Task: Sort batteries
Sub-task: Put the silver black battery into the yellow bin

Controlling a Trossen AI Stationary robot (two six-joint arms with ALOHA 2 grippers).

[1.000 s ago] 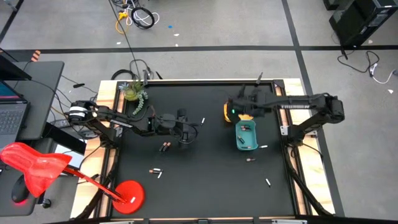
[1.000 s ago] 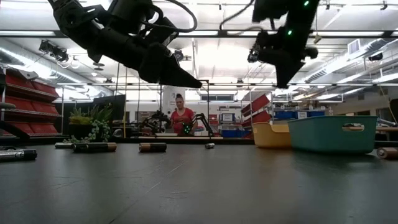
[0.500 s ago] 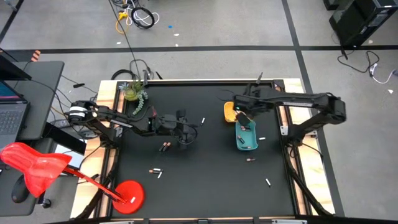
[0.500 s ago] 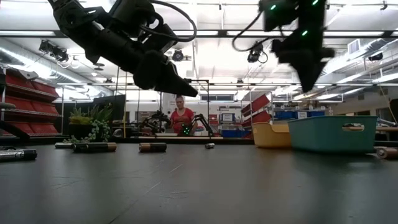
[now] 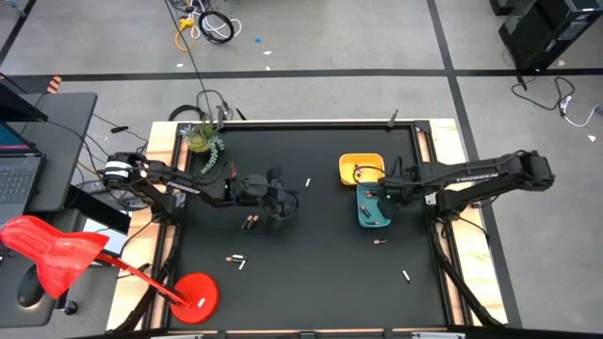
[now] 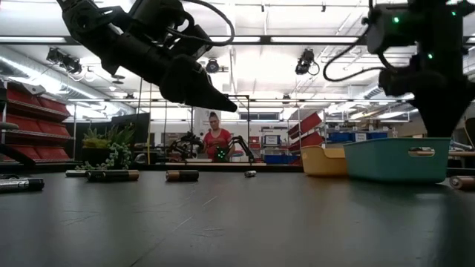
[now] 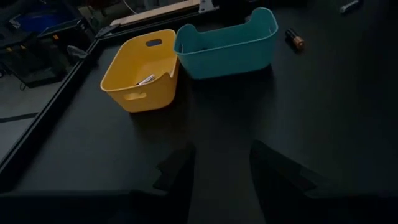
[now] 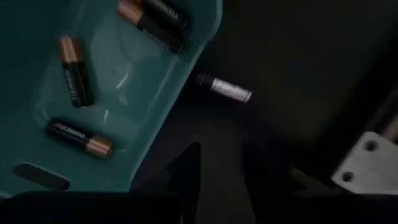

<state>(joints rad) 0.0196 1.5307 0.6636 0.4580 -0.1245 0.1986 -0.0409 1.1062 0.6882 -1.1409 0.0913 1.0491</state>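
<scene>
High view: we take the teal tray [image 5: 373, 209] as our landmark on the desk [image 5: 311, 282]. The yellow tray [image 5: 361, 169] touches its far end. The right hand [image 5: 377, 196] hangs by the teal tray's far-right rim, fingers parted and grasping nothing. The left hand [image 5: 280, 201] hovers well to the left of the teal tray, fingers likewise apart and empty.

Dark, copper-ended batteries [image 8: 73, 77] lie inside the teal tray. A silver battery [image 8: 225, 88] lies on the desk just outside its wall. A pair of dark batteries [image 5: 250, 222] rests well left of the tray, near the left hand. More loose cells [image 5: 236, 260] lie farther left and nearer the front edge. One pale cell [image 5: 406, 276] sits toward the front right.

We judge the batteries to be light, rigid and smooth, so they will roll readily if nudged. We advise closing the fingers across the middle of the barrel, with the fingers set square to its length.
</scene>
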